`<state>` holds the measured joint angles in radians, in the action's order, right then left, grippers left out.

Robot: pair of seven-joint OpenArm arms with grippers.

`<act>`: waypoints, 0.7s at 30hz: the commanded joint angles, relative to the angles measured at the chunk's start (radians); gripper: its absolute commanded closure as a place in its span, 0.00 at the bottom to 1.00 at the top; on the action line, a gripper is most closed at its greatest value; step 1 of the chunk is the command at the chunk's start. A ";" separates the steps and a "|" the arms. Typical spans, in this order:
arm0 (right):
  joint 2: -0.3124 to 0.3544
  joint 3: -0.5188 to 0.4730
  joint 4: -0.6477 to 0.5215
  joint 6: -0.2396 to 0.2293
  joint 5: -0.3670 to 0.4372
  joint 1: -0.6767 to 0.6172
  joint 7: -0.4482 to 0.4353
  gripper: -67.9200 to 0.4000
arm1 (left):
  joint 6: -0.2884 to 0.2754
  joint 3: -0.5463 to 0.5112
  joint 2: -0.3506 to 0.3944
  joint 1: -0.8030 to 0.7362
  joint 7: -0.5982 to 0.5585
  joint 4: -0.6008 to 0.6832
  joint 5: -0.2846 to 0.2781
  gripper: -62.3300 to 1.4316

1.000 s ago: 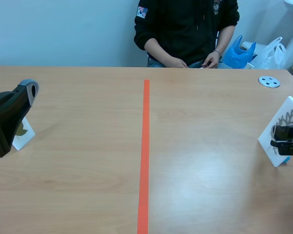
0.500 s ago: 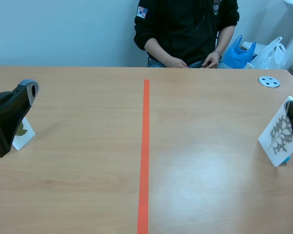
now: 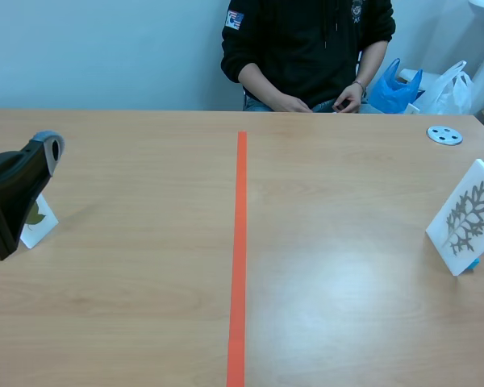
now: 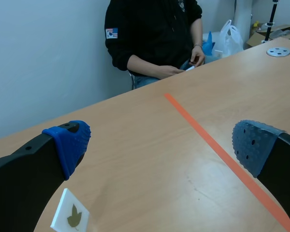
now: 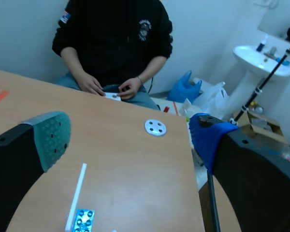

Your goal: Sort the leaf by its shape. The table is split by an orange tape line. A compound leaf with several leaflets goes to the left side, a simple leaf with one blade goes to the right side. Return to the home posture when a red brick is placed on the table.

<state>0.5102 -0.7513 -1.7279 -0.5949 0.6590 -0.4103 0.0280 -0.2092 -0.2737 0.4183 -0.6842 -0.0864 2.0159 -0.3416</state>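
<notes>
Finding: neither arm holds anything. The left gripper [image 4: 160, 145] stands with its jaws wide apart. The lobed-leaf card [image 4: 70, 217] sits just beside one of its fingers, at the 9 o'clock side of the table [image 3: 145, 306]. The right gripper [image 5: 130, 137] is likewise spread and empty. The branched-leaf card [image 3: 465, 218] stands tilted at 3 o'clock, right of the orange tape line [image 3: 238, 258], which runs from 12 to 6.

No red brick is in sight, so homing is not due.

Judgement: sorting is unfinished. The branched leaf reads as compound and belongs on the left; the lobed one reads as a single blade and belongs on the right. The next move calls for a pinch across a card's thin edges, then a carry over the tape.
</notes>
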 commanded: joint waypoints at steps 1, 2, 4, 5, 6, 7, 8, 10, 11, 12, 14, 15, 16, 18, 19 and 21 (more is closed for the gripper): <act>0.013 -0.014 -0.021 -0.009 0.029 -0.012 -0.005 0.19 | 0.005 -0.009 0.001 0.000 -0.021 0.016 -0.007 0.00; 0.013 -0.026 -0.043 -0.018 0.051 -0.027 -0.003 0.17 | 0.005 -0.009 0.001 0.000 -0.021 0.016 -0.007 0.00; 0.013 -0.040 -0.089 -0.034 0.093 -0.056 0.012 0.17 | 0.005 -0.009 0.001 0.000 -0.021 0.016 -0.007 0.00; 0.013 -0.042 -0.112 -0.035 0.112 -0.067 0.023 0.17 | 0.005 -0.009 0.001 0.000 -0.021 0.016 -0.007 0.00; 0.013 -0.042 -0.135 -0.035 0.130 -0.078 0.032 0.17 | 0.005 -0.009 0.001 0.000 -0.021 0.016 -0.007 0.00; 0.012 -0.042 -0.159 -0.035 0.144 -0.089 0.041 0.17 | 0.005 -0.009 0.001 0.000 -0.021 0.016 -0.007 0.00; 0.010 -0.042 -0.182 -0.035 0.147 -0.095 0.044 0.17 | 0.005 -0.009 0.001 0.000 -0.021 0.016 -0.007 0.00; 0.009 -0.042 -0.217 -0.034 0.147 -0.103 0.053 0.17 | 0.005 -0.009 0.001 0.000 -0.021 0.016 -0.007 0.00; 0.008 -0.041 -0.233 -0.034 0.150 -0.106 0.055 0.17 | 0.005 -0.009 0.001 0.000 -0.021 0.016 -0.007 0.00; 0.007 -0.041 -0.245 -0.034 0.150 -0.109 0.058 0.17 | 0.005 -0.009 0.001 0.000 -0.021 0.016 -0.007 0.00; 0.003 -0.040 -0.262 -0.034 0.150 -0.111 0.069 0.17 | 0.005 -0.009 0.001 0.001 -0.022 0.016 -0.007 0.00; 0.000 -0.040 -0.266 -0.034 0.150 -0.111 0.072 0.17 | 0.005 -0.009 0.001 0.001 -0.022 0.016 -0.007 0.00; -0.002 -0.040 -0.268 -0.034 0.150 -0.111 0.072 0.17 | 0.005 -0.009 0.001 0.001 -0.022 0.016 -0.007 0.00; -0.005 -0.039 -0.268 -0.026 0.150 -0.111 0.076 0.17 | 0.005 -0.009 0.001 0.001 -0.022 0.016 -0.007 0.00; -0.006 -0.039 -0.268 -0.026 0.150 -0.111 0.080 0.17 | 0.005 -0.009 0.001 0.001 -0.022 0.016 -0.007 0.00; -0.006 -0.039 -0.267 -0.023 0.150 -0.111 0.082 0.17 | 0.005 -0.009 0.001 0.003 -0.023 0.016 -0.007 0.00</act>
<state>0.5041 -0.7918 -2.0026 -0.6250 0.7979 -0.5220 0.1196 -0.2092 -0.2737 0.4183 -0.6842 -0.0864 2.0159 -0.3416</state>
